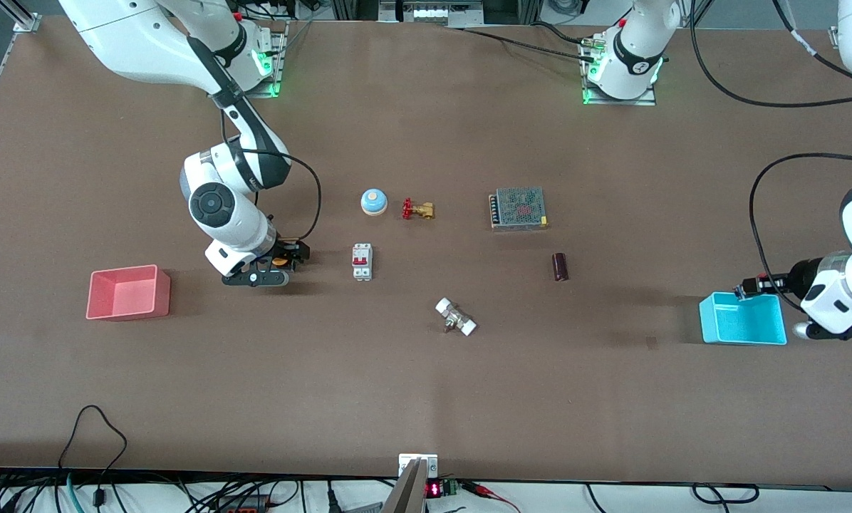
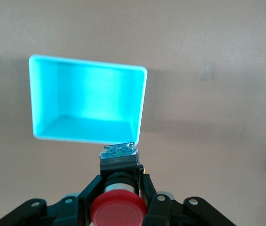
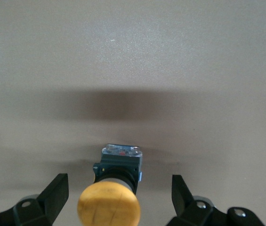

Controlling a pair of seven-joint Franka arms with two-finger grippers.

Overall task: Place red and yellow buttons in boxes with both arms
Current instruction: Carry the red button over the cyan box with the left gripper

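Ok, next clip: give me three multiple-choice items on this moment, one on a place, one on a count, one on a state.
1. Where is the red button?
A) in the pink box
B) in the left hand, by the cyan box
C) on the table beside the breaker

2. How many boxes hold a button?
A) none
B) one
C) two

3. How are the right hand's fingers?
A) open, either side of the yellow button
B) shut on it
C) shut on nothing

Answers:
1 B, the left wrist view shows it clamped just short of the cyan rim.
2 A, the pink box and the cyan box both show bare floors.
3 A, gaps show on both sides of the button.
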